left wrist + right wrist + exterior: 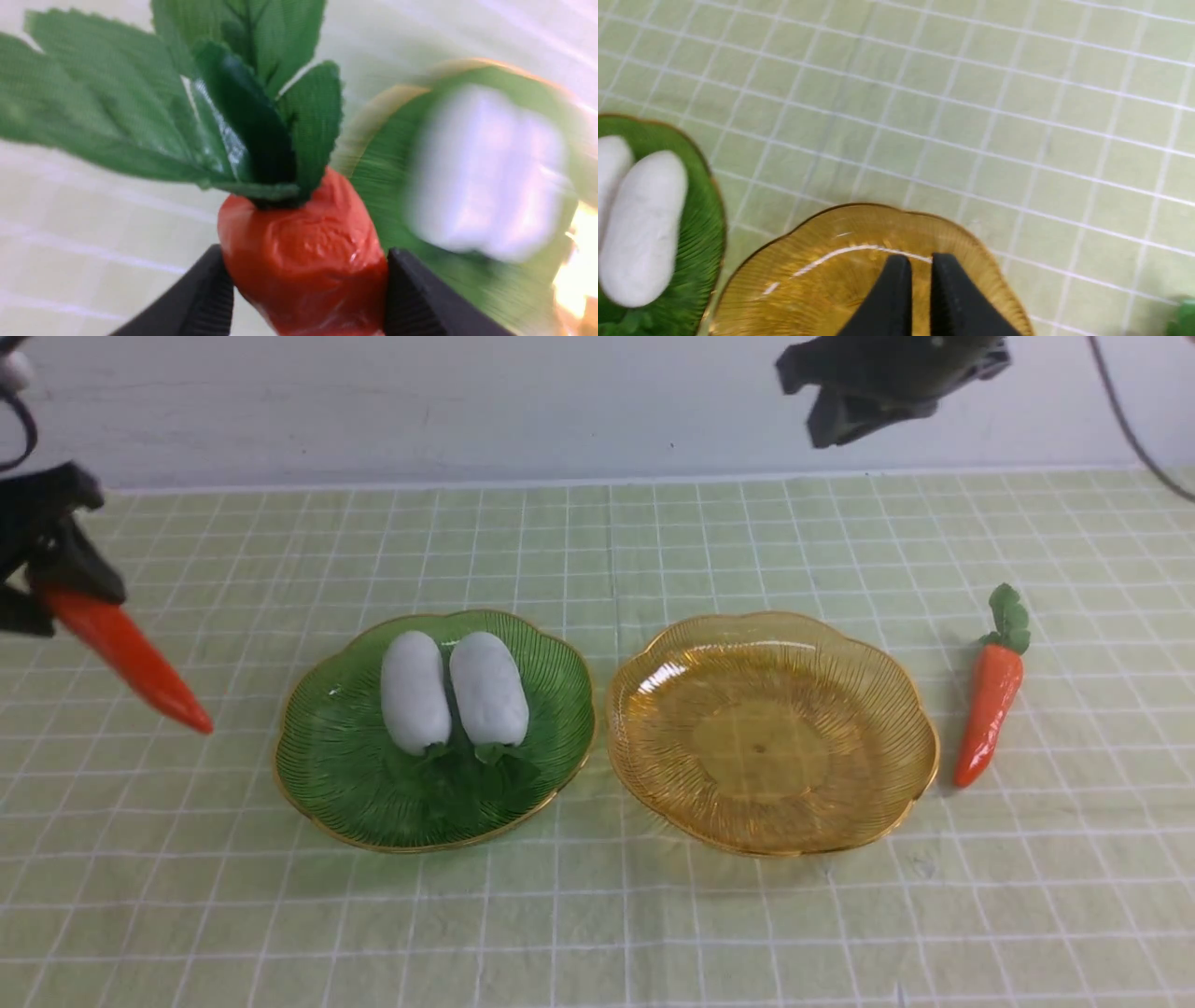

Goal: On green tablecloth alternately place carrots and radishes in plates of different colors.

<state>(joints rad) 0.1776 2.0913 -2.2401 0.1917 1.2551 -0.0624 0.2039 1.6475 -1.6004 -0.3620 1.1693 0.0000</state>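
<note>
The left end effector (47, 581) is clamped on the thick end of a carrot (131, 658). Its two black fingers (420, 298) press the orange shoulder just under the leafy top (252, 116), and the tapered point hangs down and away from it, clear of the green tablecloth (597, 551). The green plate (327, 747) lies beside and below this end effector on its inner side, already holding both radishes (415, 691) (488, 689) side by side and touching. The amber plate (775, 737) sits beyond that, bare. By that layout the held carrot most likely belongs in the amber plate, so the carry has to cross over the green one. The long drooping tip is the part to watch: keep it high enough to pass over the radishes and both scalloped rims. Lower only once the whole carrot is over the amber bowl, and let go near the ribbed floor so the glossy, tapered body does not roll out. The left wrist view is blurred, so the grip looks secure but I cannot judge how deep it sits. The right end effector (920, 266) hangs high above the amber plate's far rim, jaws narrowed to a thin slit with nothing between them. It may need to give way to the other arm. The second carrot (990, 700) lies on the cloth on its outer side, just past the amber plate and not touching it.
</note>
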